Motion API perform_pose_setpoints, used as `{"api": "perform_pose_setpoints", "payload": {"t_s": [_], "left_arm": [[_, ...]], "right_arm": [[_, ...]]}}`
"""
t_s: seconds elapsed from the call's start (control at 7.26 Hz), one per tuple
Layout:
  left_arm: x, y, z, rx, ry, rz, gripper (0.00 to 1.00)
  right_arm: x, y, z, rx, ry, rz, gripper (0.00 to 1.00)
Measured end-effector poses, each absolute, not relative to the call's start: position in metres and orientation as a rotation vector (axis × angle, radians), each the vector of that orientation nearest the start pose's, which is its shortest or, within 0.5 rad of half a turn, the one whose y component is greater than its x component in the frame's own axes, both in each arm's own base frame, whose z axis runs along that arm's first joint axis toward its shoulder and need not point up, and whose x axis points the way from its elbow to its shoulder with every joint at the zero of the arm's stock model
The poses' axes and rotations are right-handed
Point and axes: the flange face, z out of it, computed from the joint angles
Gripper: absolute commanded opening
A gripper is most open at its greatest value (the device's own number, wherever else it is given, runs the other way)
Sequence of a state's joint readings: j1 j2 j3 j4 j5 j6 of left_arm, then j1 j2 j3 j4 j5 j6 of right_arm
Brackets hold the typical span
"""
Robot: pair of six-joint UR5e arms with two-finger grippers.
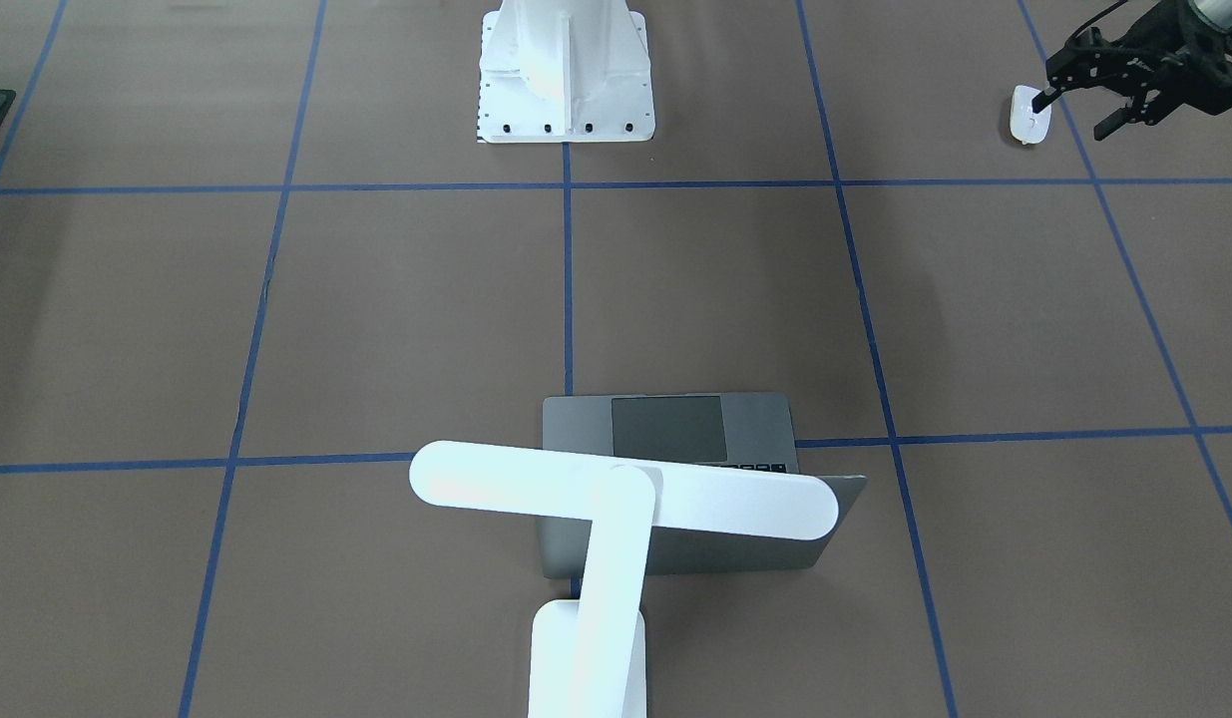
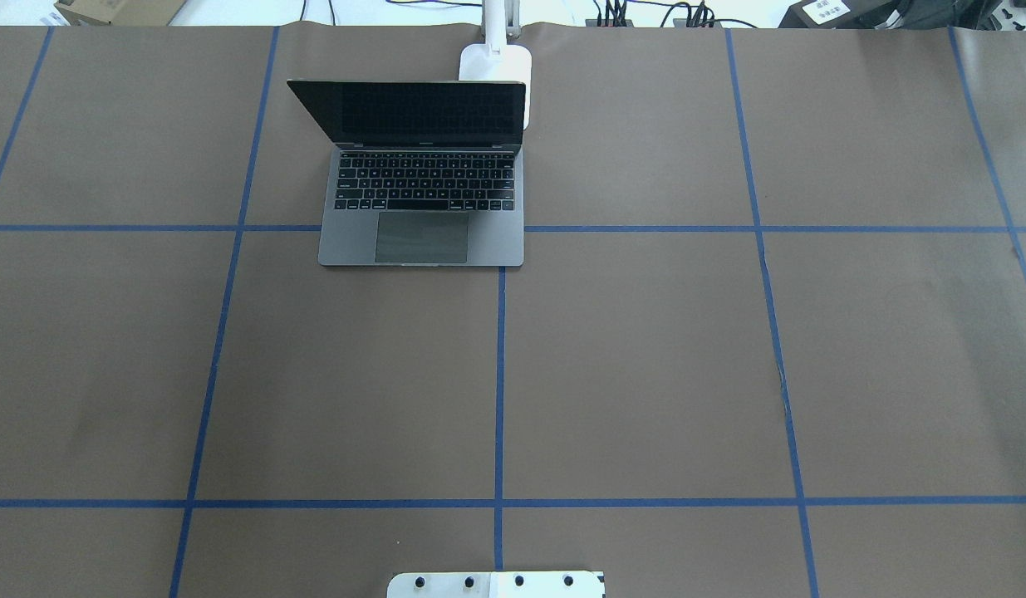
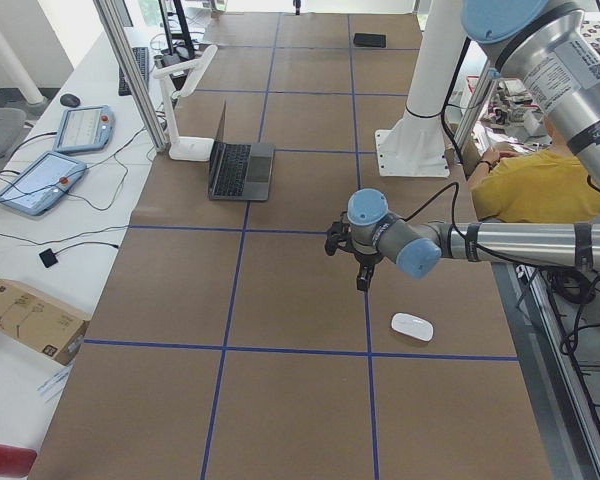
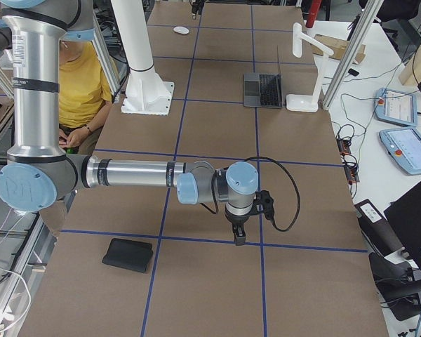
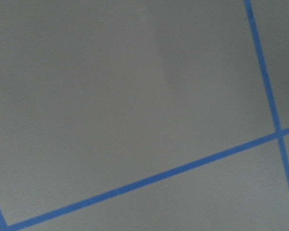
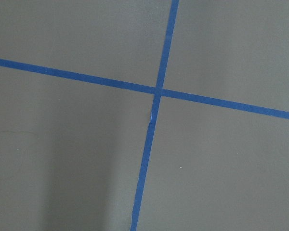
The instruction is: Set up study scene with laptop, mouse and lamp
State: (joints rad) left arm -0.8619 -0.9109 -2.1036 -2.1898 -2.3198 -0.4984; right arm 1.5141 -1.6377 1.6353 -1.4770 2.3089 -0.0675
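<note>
We found the laptop [image 2: 421, 191] standing open close to the operators' edge of the table [image 2: 645, 374], about halfway along that edge and a little toward the robot's left end. Its dark screen was tilted back and its keys and trackpad faced the robot. The lamp [image 1: 616, 499] stood just behind it, right at the operators' edge, its base behind the lid's right-hand corner. From the front camera its long flat head lay across the view of the lid and keyboard. The mouse [image 1: 1029, 115] lay flat on the brown paper near the robot's edge, toward the left end of the table and well apart from the laptop. The left gripper [image 1: 1072, 115] hung near the mouse with its pincer released, the two fingers spread and nothing between them. In the left side camera it hovered above the table, apart from the mouse. The right gripper [image 4: 237, 235] pointed straight down over a blue tape line [image 4: 323, 247] toward the right end of the table. We could tell that its pincer was released, since the side camera showed it. A black mat [image 4: 128, 255] lay near the robot's edge by the right end, and the white pedestal [image 1: 566, 90] stood at the middle of the robot's edge
</note>
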Motion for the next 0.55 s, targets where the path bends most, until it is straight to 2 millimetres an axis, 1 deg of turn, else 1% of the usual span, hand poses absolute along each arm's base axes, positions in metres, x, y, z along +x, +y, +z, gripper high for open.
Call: {"api": "perform_pose_setpoints", "payload": {"t_s": [0.14, 0.28, 0.55], "left_arm": [[0.112, -0.216, 0.577, -0.065, 0.837, 0.410, 1.00], [0.110, -0.203, 0.586, -0.095, 0.806, 0.437, 1.00], [0.113, -0.188, 0.606, -0.141, 0.750, 0.486, 1.00]], "right_arm": [[0.040, -0.472, 0.652, 0.090, -0.739, -0.152, 1.00], [0.040, -0.471, 0.653, 0.088, -0.739, -0.151, 1.00], [0.040, -0.470, 0.654, 0.086, -0.739, -0.150, 1.00]]}}
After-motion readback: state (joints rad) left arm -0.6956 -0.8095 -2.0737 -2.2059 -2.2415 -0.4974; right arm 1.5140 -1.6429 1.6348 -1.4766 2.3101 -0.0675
